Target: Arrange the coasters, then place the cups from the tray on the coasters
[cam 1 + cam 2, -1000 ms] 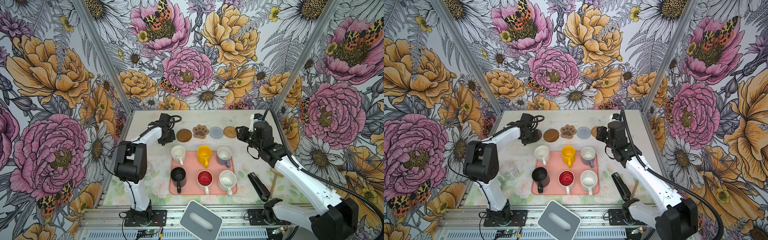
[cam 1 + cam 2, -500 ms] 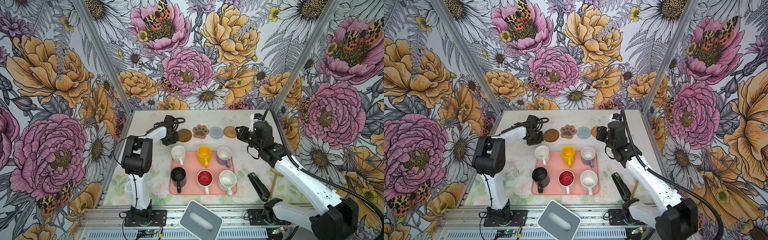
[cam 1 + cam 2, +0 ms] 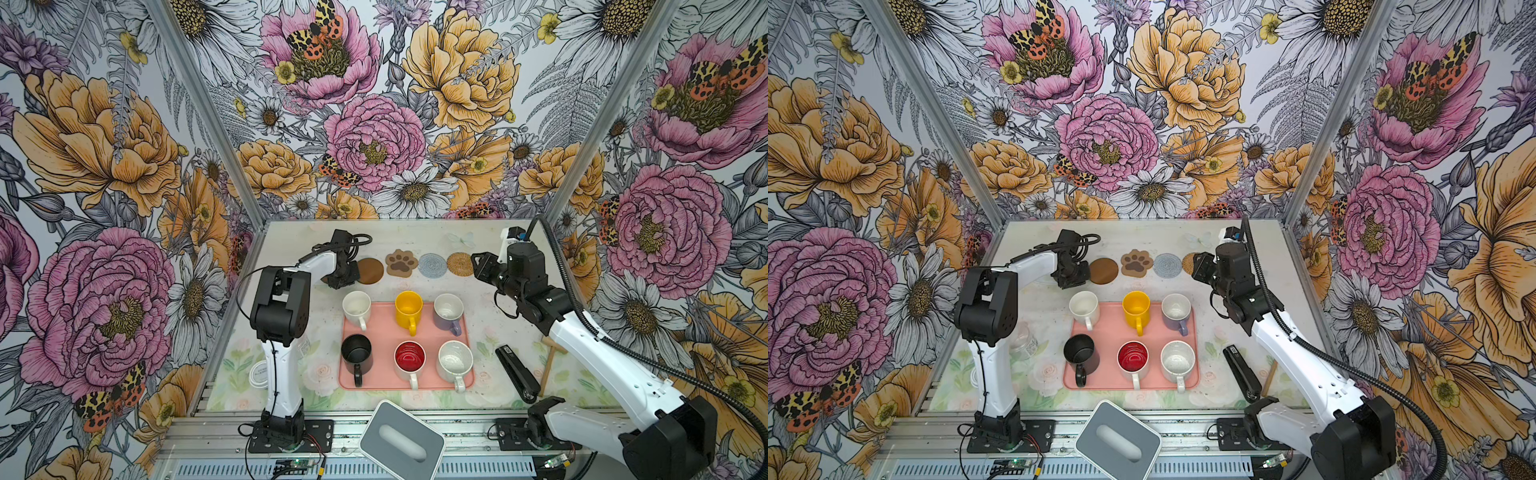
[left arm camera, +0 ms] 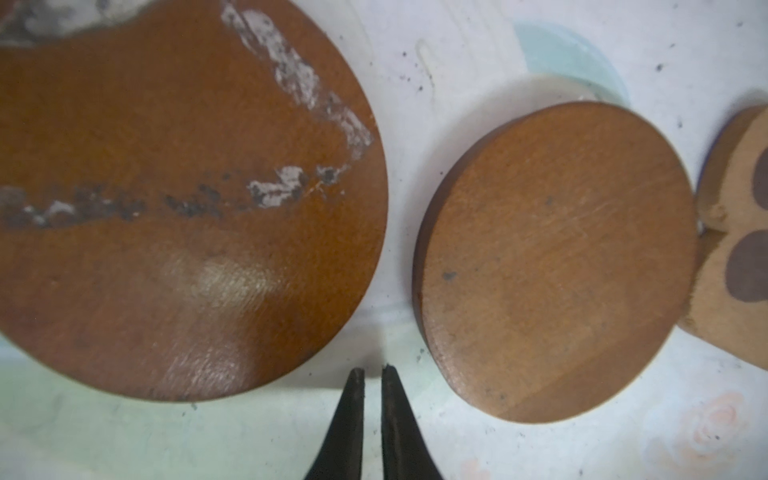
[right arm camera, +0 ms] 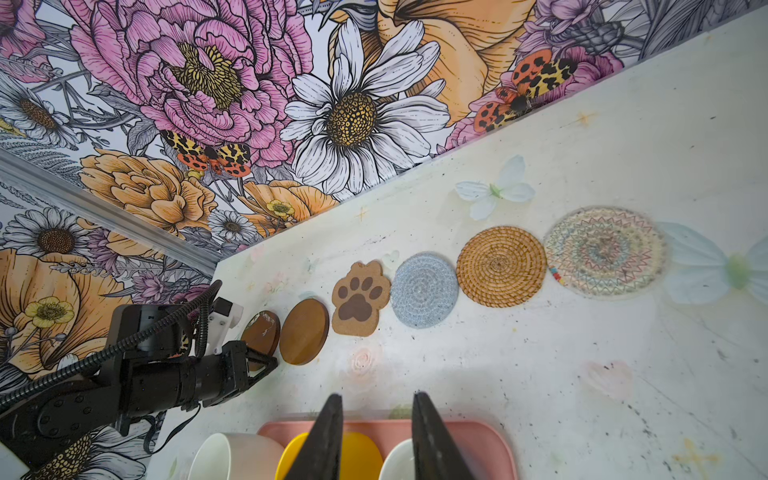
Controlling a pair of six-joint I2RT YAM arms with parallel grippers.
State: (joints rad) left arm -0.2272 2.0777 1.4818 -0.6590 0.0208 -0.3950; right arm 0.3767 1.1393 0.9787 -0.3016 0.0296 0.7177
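so, you look to be at the tail of the coaster step. six coasters lie in one row along the far side of the table: a scuffed brown disc [image 5: 261, 334], a cleaner brown disc [image 5: 304, 331], the paw coaster [image 5: 360, 298], the grey woven one [image 5: 424, 289], the rattan one [image 5: 500, 266] and the multicoloured woven one [image 5: 604, 251] (the right arm hides that last one in both top views).

your left gripper [image 4: 373, 370] hangs low over the bare table, just in front of the gap between the two brown discs. its jaws are drawn almost together with nothing between them. the discs sit just beside each other without touching. the cleaner one is tight against the paw, and i can't tell whether they meet.

your right gripper [image 5: 378, 397] is parted and empty, poised near the far edge of the tray [image 3: 383, 332].

all six cups stand upright on that tray: cream-white cup [image 3: 356, 304], yellow cup [image 3: 409, 305], lavender cup [image 3: 449, 309], black cup [image 3: 356, 349], red-lined cup [image 3: 409, 357] and speckled cup [image 3: 455, 360].

if the row satisfies you, the next move is the first cup. i'd lift the left gripper clear, open it wide and take the cream-white cup by its rim. the coasters are packed close, so set each mug down centred, with its handle turned away from its neighbours.
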